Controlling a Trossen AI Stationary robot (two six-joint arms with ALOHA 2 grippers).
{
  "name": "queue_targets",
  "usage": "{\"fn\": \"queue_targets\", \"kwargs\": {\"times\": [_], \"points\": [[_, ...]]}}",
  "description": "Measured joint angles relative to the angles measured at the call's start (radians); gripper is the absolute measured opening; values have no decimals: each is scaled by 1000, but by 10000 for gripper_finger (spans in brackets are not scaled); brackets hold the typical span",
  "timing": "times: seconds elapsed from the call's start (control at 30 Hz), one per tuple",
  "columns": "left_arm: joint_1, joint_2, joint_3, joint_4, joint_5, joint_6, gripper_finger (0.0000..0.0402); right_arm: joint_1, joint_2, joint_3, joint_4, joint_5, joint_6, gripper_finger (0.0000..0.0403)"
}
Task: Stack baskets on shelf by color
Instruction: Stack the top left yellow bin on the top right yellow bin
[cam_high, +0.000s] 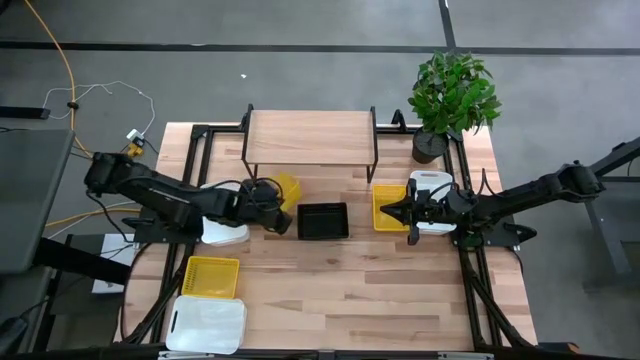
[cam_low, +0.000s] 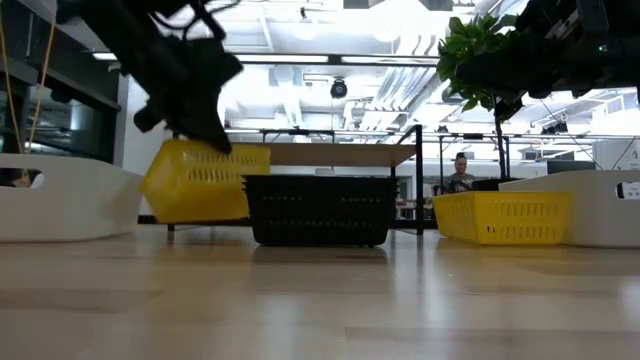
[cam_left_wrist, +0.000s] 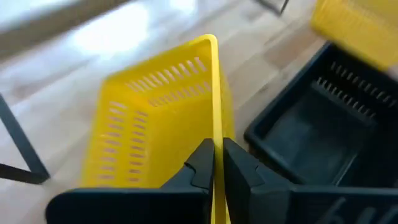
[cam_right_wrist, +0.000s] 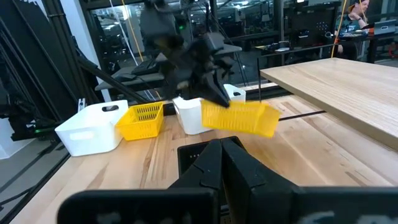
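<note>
One yellow basket (cam_high: 286, 189) is clamped by its rim between the jaws of the left gripper (cam_high: 277, 213) and is held tilted, lifted off the tabletop (cam_high: 340, 290), just beside the black basket (cam_high: 323, 221) and in front of the shelf (cam_high: 309, 137). Past the black basket on its other side, the right gripper (cam_high: 392, 212) is held with its jaws pressed together on nothing, above a second yellow basket (cam_high: 385, 208) that sits against a white basket (cam_high: 432, 190). Farther from the shelf, a third yellow basket (cam_high: 212, 277) and another white basket (cam_high: 207, 325) are seen near the table's front edge.
</note>
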Motion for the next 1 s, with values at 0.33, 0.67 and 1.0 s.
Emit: {"fn": "queue_targets", "kwargs": {"times": [0.33,0.67,1.0], "points": [[-58,-135,0,219,-41,148,2,0,0,0,7,0,0,0],[-120,-10,134,442,23,434,1,0,0,0,190,-13,0,0],[-95,348,490,328,33,809,0,0,-1,0,322,-131,-16,0]]}}
